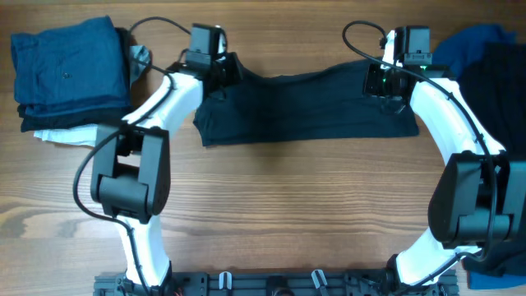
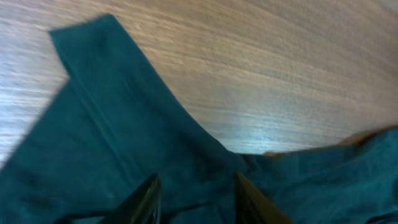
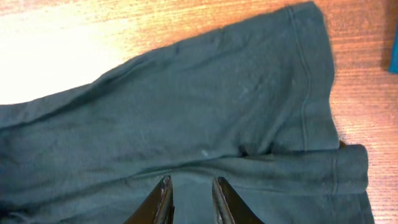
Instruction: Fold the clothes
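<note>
Over the plain navy shirt (image 1: pixel 304 107) hang left pincer (image 2: pixel 196 180) and right pincer (image 3: pixel 191 182).

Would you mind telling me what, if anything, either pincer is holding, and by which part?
Nothing, it seems: the left pincer and right pincer stand with jaws parted over the far edge of the navy shirt.

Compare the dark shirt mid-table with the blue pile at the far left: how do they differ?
The shirt is near-black navy; the pile is mid blue. The shirt lies spread in one wide, flat band; the pile is folded small and stacked. Both are soft cloth on the wooden table.
</note>
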{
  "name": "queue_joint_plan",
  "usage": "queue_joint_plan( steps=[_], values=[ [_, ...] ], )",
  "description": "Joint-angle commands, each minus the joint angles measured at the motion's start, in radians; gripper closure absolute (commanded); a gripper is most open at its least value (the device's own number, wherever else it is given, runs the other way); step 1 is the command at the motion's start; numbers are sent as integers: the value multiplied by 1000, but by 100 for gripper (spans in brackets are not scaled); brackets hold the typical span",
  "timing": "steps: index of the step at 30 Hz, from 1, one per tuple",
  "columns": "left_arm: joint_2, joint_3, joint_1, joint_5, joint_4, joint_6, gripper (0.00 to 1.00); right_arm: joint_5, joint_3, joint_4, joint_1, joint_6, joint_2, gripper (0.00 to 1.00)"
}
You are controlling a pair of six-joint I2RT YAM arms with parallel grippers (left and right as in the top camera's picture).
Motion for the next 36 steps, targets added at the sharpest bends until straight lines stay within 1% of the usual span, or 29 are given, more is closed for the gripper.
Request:
queue_joint_plan(
  steps=[1,3,10,15,17,21,24,26,27,29,30,31,36],
  values=[
    [40,8,0,-65,-15,-53,62,18,-9,-14,1,2,12,79],
    [68,8,3,-64,-8,-81,61,18,-9,-16,1,2,12,79],
    [107,8,3,-65,47,-88,55,18,-10,-17,1,2,12,79],
    [109,8,3,-71,58,-103,58,18,-10,-19,1,0,12,79],
    [109,8,3,-84,57,-103,64,18,-10,-20,1,0,12,79],
    [137,8,3,-84,56,-105,63,18,-10,-20,1,0,12,79],
    [153,8,5,-84,57,-111,60,18,-10,-20,1,0,12,79],
    [153,8,6,-84,59,-110,60,22,-10,-20,1,0,12,79],
    [153,8,6,-83,60,-110,68,28,-10,-20,1,0,12,79],
    [148,8,6,-84,61,-110,91,28,-10,-11,1,3,12,78],
    [146,8,7,-84,62,-110,92,24,-10,-7,1,3,12,77],
    [137,8,9,-83,67,-110,96,21,-10,-5,1,3,12,77],
    [65,8,21,-84,86,-110,96,21,-10,-5,1,3,12,77]
  ],
)
